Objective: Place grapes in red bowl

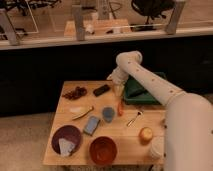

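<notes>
While the gripper (118, 90) hangs over the far edge of the table (129, 145), its fingers spread wide and holding nothing, the grapes (76, 93) lie untouched near the far left corner, with the pick not yet begun. A flat black block (101, 90) sits on the far edge between gripper and grapes, and a low sideways reach would likely clip it and push it into the bunch or off the back. The grapes are a loose, lumpy cluster close to the table's far and left edges, so an off-centre descent could nudge them over the side. A grip on only a few berries could let the rest tear away, and too hard a squeeze would likely crush them. The red bowl (103, 150) stands at the near edge, well apart from the grapes, so the carry must cross the cluttered middle of the table, where a drop would land among small items rather than in the bowl. A dark plate (72, 132) sits just beside the bowl toward the near left corner and could be taken for the target, and a release too far left would put the fruit there instead. The white arm (150, 82) stretches over the green tray (137, 97) at the far right corner and covers much of the table's right side. A wide swing toward the bowl risks brushing the orange fruit (145, 134) and the pale cup (156, 147) near the near right corner.
</notes>
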Motion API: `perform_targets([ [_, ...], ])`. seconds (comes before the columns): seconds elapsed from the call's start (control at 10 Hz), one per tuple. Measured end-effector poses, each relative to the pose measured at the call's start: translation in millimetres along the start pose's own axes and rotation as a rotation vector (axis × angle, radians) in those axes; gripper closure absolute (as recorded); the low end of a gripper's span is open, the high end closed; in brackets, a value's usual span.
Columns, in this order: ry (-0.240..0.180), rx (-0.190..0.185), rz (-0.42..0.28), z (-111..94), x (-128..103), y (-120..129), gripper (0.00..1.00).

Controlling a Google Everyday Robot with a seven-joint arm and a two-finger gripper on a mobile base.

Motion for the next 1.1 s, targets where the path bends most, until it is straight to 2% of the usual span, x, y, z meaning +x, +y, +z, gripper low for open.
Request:
perform_targets([
  [0.2, 0.000, -0.031, 0.014, 25, -11, -23, 0.20],
  [0.3, 0.002, -0.039, 0.018, 30, -12, -26, 0.20],
  [0.8, 0.005, -0.040, 0.022, 31, -9, -26, 0.20],
  [0.9, -0.014, -0.030, 0.005, 32, -13, -28, 0.20],
  [1.1, -0.105, 0.043, -0.081, 37, -28, -38, 0.20],
])
